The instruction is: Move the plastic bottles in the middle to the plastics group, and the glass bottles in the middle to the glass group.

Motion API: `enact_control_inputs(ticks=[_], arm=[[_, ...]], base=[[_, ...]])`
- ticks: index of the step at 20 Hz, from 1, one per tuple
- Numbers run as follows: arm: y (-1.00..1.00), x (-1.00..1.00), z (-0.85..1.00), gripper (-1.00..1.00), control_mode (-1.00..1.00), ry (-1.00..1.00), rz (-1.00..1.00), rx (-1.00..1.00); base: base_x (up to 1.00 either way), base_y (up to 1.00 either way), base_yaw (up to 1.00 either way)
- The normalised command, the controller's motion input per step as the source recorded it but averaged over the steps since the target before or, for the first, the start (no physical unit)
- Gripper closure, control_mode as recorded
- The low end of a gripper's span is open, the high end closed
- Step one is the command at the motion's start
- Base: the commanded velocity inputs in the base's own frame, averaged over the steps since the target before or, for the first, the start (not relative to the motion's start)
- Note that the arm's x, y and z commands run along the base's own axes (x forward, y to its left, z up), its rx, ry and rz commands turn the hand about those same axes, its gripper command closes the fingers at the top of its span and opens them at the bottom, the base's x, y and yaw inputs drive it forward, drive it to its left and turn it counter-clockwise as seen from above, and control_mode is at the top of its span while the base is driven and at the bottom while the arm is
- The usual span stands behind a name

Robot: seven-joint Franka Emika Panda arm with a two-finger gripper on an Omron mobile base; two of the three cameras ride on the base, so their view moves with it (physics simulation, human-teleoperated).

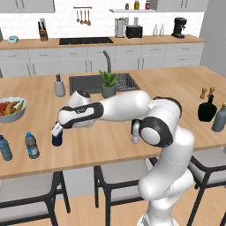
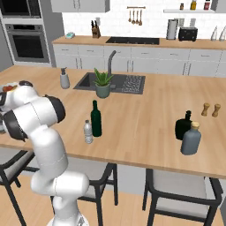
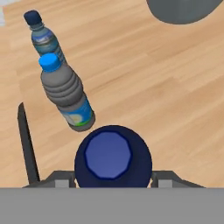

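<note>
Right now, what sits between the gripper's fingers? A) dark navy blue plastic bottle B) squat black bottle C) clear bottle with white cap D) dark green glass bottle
A: in the hand view the dark navy blue plastic bottle sits between the fingers of the gripper, and the left base view shows the gripper on it, near the two blue-labelled clear water bottles.

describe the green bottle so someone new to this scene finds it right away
Start at the sink in the long wooden counter and the potted plant at its near edge. Straight toward the stools from the plant stands the green bottle, upright. It is dark green, narrow-necked and clearly taller than the small clear white-capped bottle beside it.
</note>
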Motion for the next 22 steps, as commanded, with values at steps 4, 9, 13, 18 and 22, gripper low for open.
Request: enact_control_inputs(ticks=[4,9,13,18,22], arm=[[0.15,0.3,-0.02,1.0,-1.0,0.04,0.02,-0.08],[0.34,0.1,0.0,1.0,-1.0,0.09,0.0,-0.1],[0.11,-0.04,-0.01,1.0,-1.0,0.0,0.01,0.0],[0.0,0.0,-0.14,1.0,-1.0,-0.02,0.04,0.0],[0.0,0.1,-0.27,1.0,-1.0,-0.08,0.04,0.0]], base=[[0.0,0.0,0.0],[0.0,0.0,0.0],[0.0,0.0,0.0],[0.0,0.0,0.0],[0.0,0.0,0.0]])
